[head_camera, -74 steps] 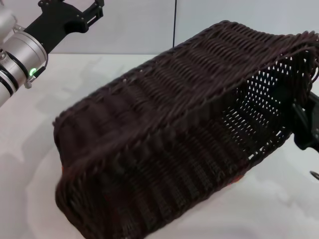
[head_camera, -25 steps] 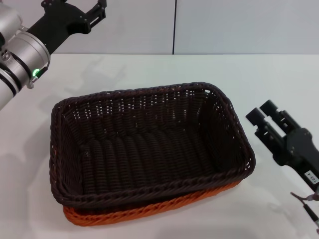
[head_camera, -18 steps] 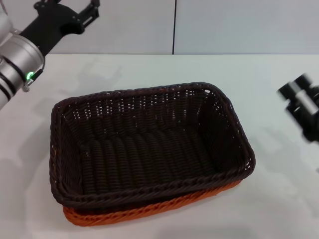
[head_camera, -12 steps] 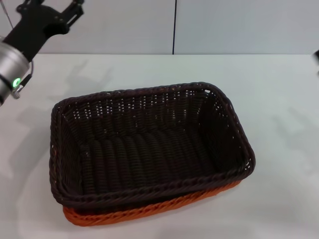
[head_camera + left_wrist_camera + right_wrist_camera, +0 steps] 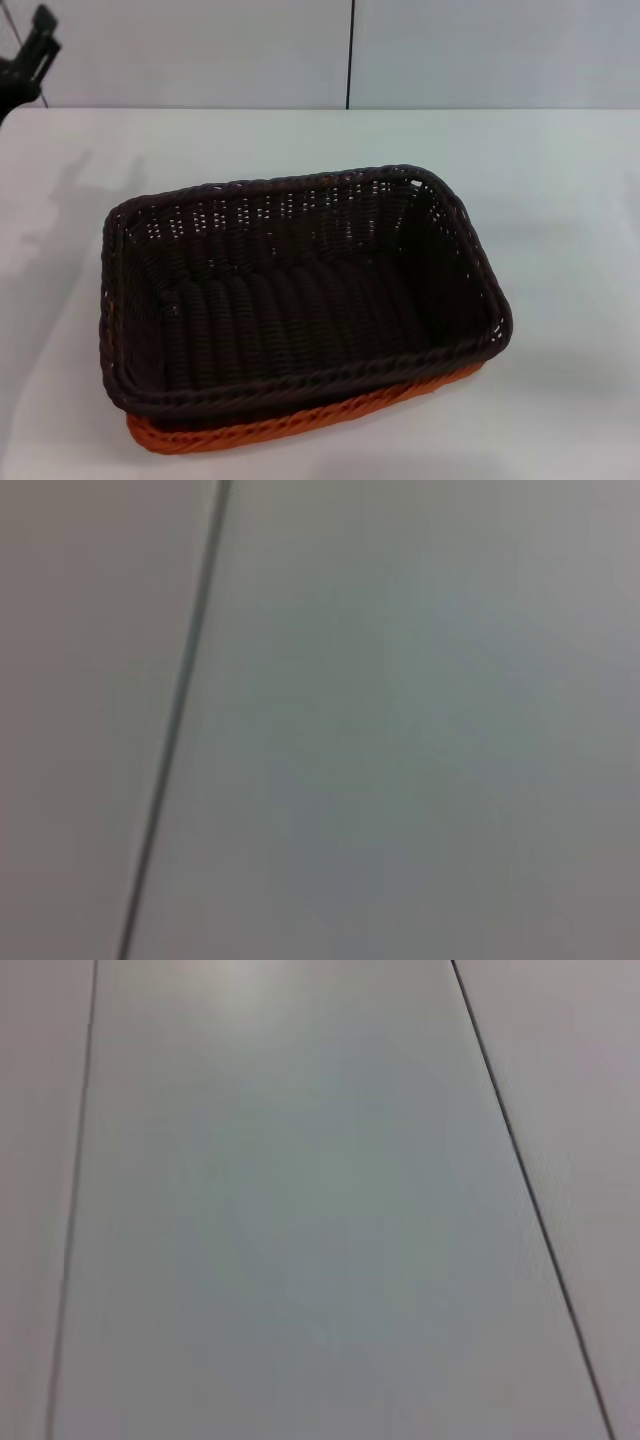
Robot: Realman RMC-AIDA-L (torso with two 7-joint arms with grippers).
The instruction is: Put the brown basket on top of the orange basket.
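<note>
The brown basket (image 5: 300,290) sits nested upright in the orange basket (image 5: 300,425) on the white table (image 5: 560,200). Only the orange basket's near rim shows under it, along the front edge. A black tip of my left gripper (image 5: 30,55) shows at the far left corner, well away from the baskets. My right gripper is out of the head view. Both wrist views show only plain wall panels with thin seams.
A grey wall (image 5: 480,50) with a vertical seam stands behind the table's far edge. White table surface surrounds the stacked baskets on all sides.
Both arms have pulled away from the baskets: the left arm moved off to the upper left, the right gripper left the view on the right. The brown basket, tilted before, now sits nested in the orange basket.
</note>
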